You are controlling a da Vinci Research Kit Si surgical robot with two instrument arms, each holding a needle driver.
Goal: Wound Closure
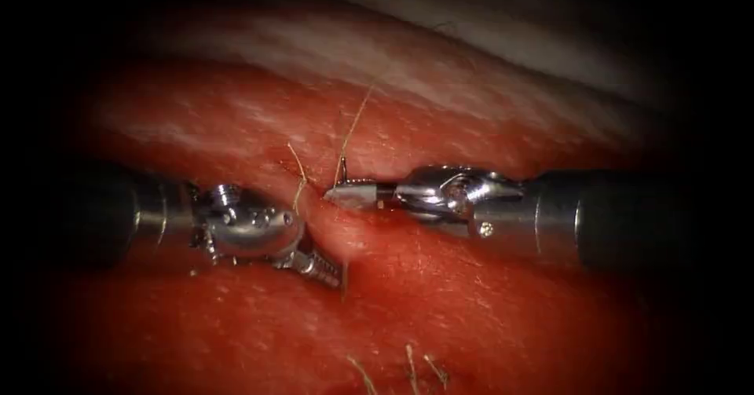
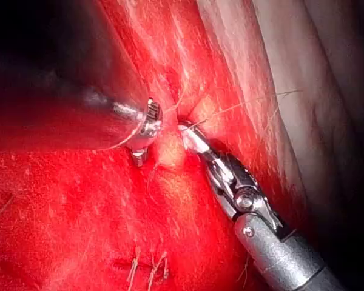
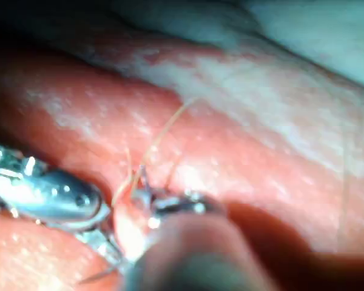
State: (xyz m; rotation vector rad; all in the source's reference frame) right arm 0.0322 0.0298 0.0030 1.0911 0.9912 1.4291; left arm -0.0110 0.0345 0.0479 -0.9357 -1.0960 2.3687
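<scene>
Jaws of right tool [image 1: 345, 195] closed at the thread [image 1: 355, 124] base; left tool [image 1: 330, 273] grips needle [image 1: 344, 279] low beside the cut, tip apparently out. Tissue [image 1: 471, 316] carries cut thread ends [image 1: 408, 363] near its lower edge: some stitches done, closure unfinished.

Glistening red tissue [image 1: 487, 316] banded with pale whitish fat is seen toward twelve o'clock; pale tan thread [image 1: 355, 124] and silver-grey metal tools are seen.
</scene>
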